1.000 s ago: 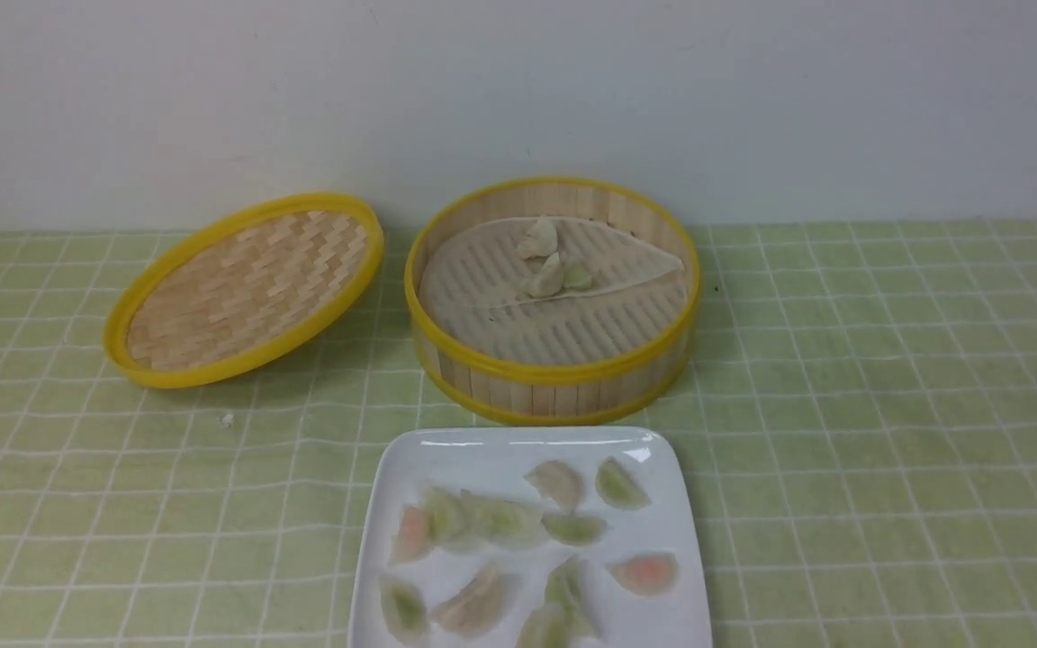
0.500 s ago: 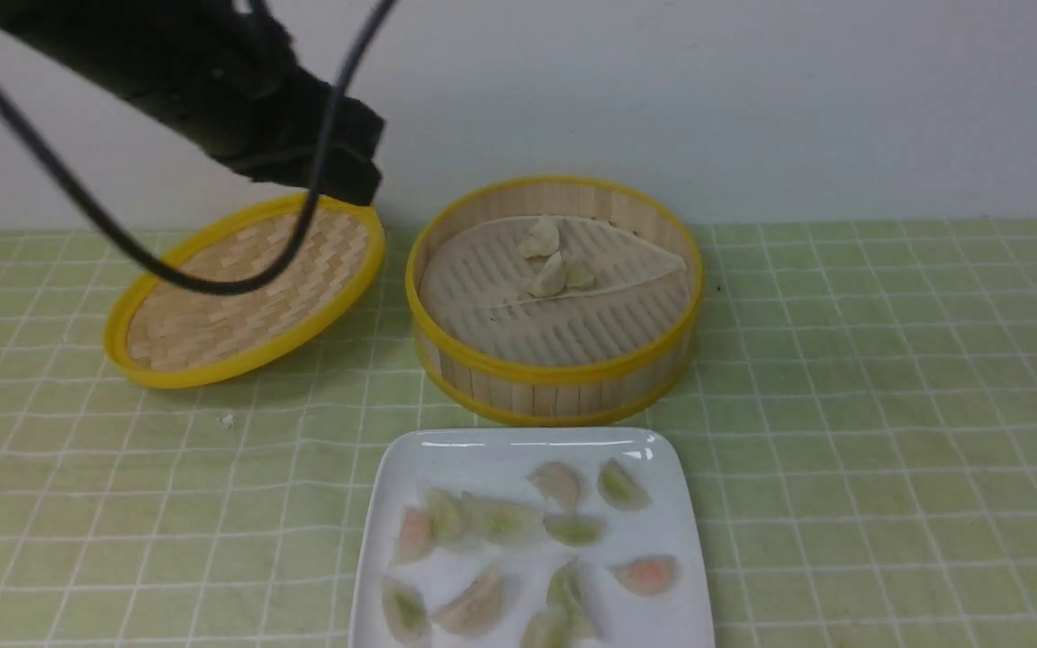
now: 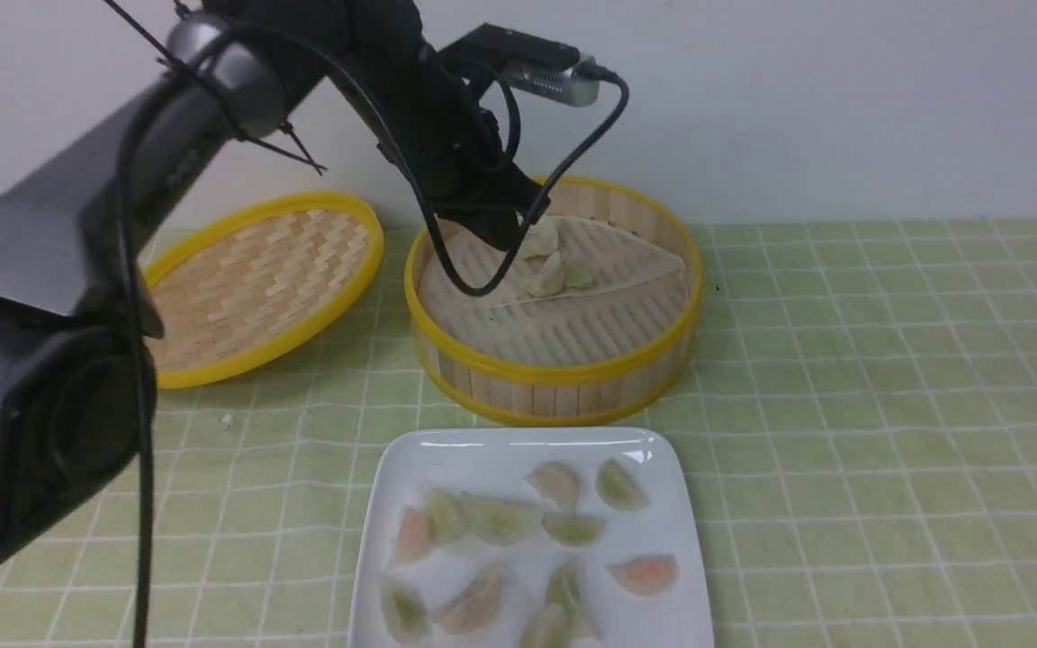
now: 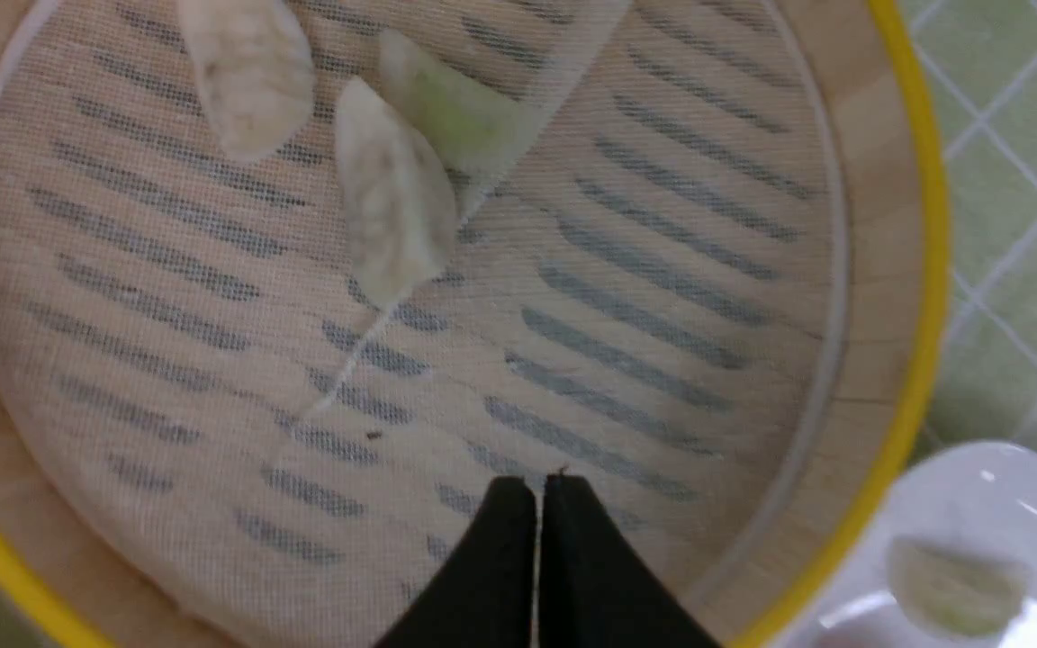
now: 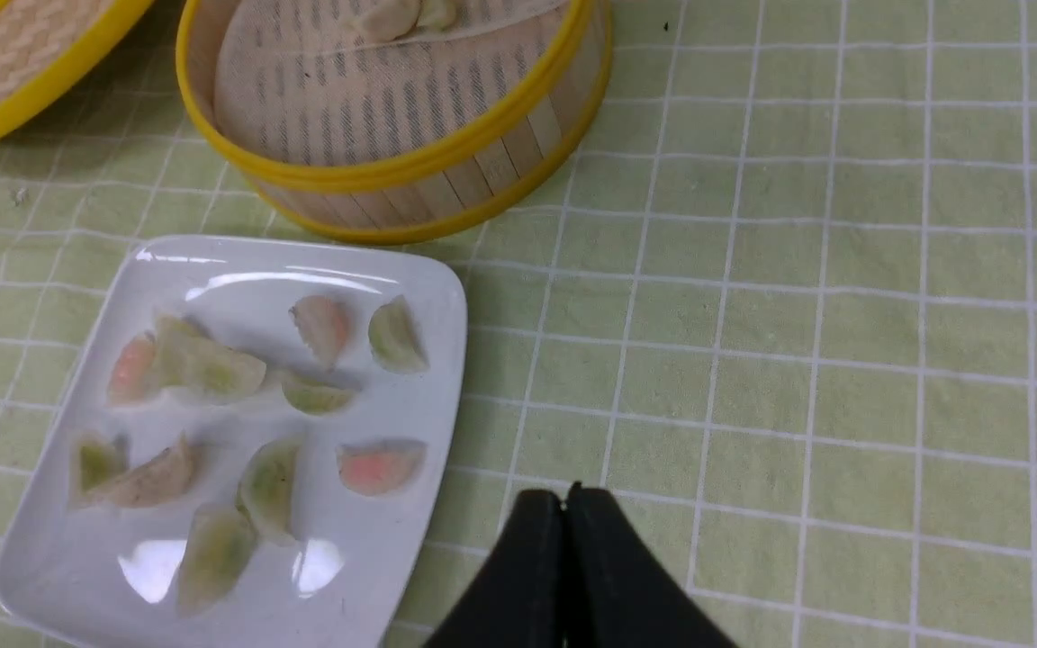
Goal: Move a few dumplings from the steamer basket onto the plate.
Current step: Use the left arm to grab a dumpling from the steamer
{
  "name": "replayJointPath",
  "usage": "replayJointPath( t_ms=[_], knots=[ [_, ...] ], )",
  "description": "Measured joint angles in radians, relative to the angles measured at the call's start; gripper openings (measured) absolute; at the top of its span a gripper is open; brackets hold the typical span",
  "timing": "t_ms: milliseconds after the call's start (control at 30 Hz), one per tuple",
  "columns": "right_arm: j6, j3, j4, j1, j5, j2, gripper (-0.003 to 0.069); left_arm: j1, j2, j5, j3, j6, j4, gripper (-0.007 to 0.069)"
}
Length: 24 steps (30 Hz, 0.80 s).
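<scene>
Table (image 3: 888, 405) spread with a pale green cloth (image 3: 843, 540) marked with a white grid, carrying three kitchen items and a crumb.
A round bamboo steamer basket (image 3: 554, 373) with yellow rims stands at the far middle. Just left of it lies a shallow woven lid (image 3: 248, 288) with a yellow rim, looking tilted. A glossy white square plate (image 3: 500, 450) sits at the near edge, just in front of the basket, nearly touching it. A tiny pale crumb (image 3: 227, 419) lies on the near side of the lid.
</scene>
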Motion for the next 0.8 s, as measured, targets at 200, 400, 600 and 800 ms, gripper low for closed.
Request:
replayJointPath(
  t_ms=[200, 400, 600, 800],
  knots=[
    [0.013, 0.0, 0.0, 0.0, 0.002, 0.0, -0.0015, 0.0, 0.173, -0.05, -0.149, 0.046, -0.008, 0.0025],
    [0.018, 0.0, 0.0, 0.0, 0.003, 0.0, -0.0015, 0.0, 0.211, -0.113, -0.161, 0.065, -0.036, 0.02],
    [0.018, 0.0, 0.0, 0.0, 0.003, 0.0, -0.0015, 0.0, 0.238, -0.188, -0.168, 0.065, -0.043, 0.0422],
    [0.018, 0.0, 0.0, 0.0, 0.004, 0.0, -0.0015, 0.0, 0.299, -0.216, -0.168, 0.067, -0.039, 0.0383]
  ],
)
